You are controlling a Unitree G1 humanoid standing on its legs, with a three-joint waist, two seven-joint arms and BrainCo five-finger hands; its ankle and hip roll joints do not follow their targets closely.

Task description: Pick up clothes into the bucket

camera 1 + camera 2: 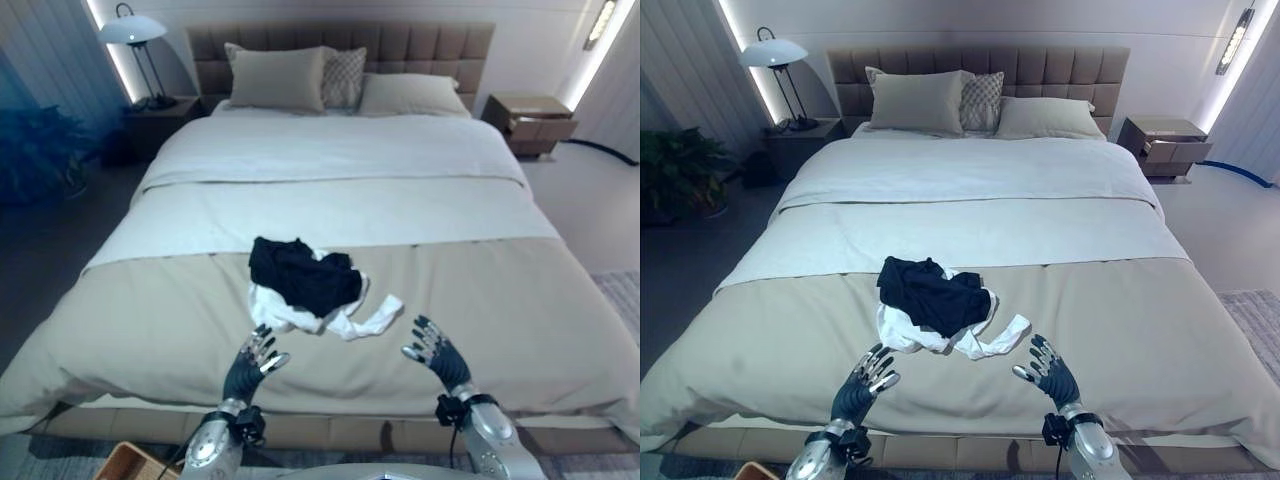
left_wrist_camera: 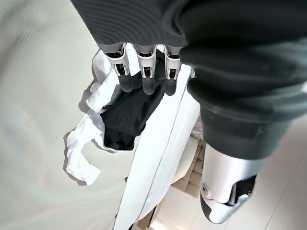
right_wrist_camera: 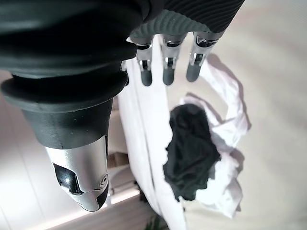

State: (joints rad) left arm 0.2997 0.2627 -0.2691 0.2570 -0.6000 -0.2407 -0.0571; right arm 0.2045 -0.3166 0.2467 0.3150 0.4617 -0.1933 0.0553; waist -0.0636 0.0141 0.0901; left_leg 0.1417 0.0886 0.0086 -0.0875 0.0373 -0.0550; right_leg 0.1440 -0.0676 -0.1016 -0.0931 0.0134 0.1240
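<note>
On the bed (image 1: 150, 330), near its foot edge and a little toward our left, we see the clothes: a black garment (image 1: 303, 273) heaped on top of a white garment (image 1: 340, 318), whose edges and one sleeve spill out from under it toward the foot of the bed. Left of the clothes and nearer the foot edge, our left hand (image 1: 256, 357) hovers above the beige cover with its fingers spread and straight, holding nothing. Right of the clothes, our right hand (image 1: 432, 345) is raised the same way, fingers straight and apart, also empty. Both hands stand apart from the clothes, one on each side. Below the foot edge, by our left arm, a corner of a woven basket (image 1: 128, 462) shows.
</note>
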